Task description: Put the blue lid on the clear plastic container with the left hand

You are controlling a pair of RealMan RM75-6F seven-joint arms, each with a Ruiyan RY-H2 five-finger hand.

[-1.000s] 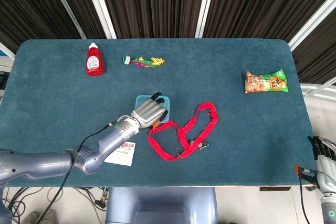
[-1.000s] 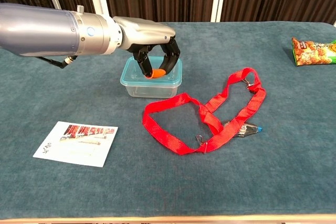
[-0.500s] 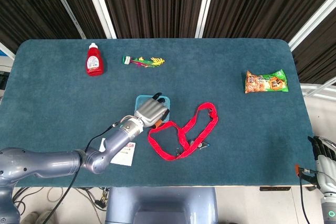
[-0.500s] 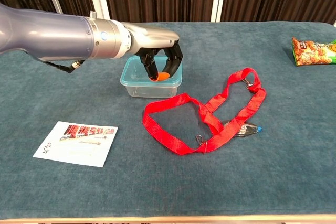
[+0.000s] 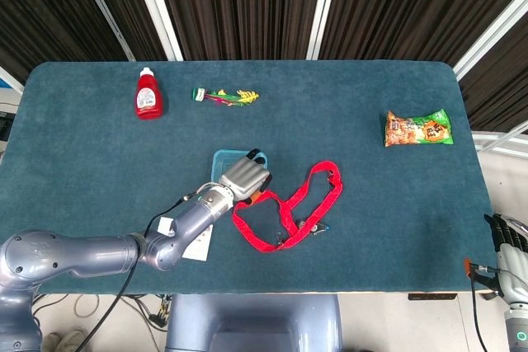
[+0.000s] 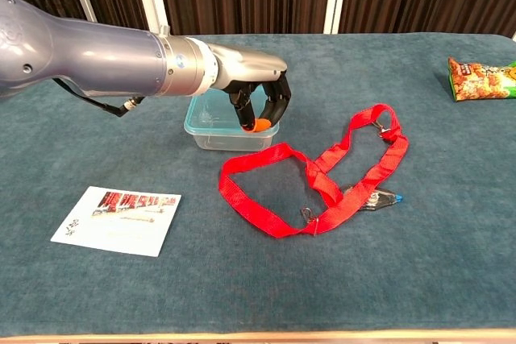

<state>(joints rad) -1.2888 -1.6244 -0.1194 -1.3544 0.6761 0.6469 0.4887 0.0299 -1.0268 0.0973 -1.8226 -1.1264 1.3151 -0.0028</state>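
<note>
Shifted right, the left hand (image 6: 262, 106), fingers curled on nothing, hovers over one lidded clear container (image 6: 218, 128) beside one red strap (image 6: 322, 175).

Lighting: bright, even, diffuse, from overhead. Shadows: soft and short; a faint one under the left arm (image 6: 97, 58) and by the red lanyard (image 6: 322, 171) in the chest view. Glare: mild sheen along the metallic left arm; white uprights behind the surface's far edge slightly overexposed. Focus: both views sharp over the teal surface (image 5: 346, 105), no motion blur. Distortion: head view bows the surface's far corners; chest view shows the near arm oversized.
</note>
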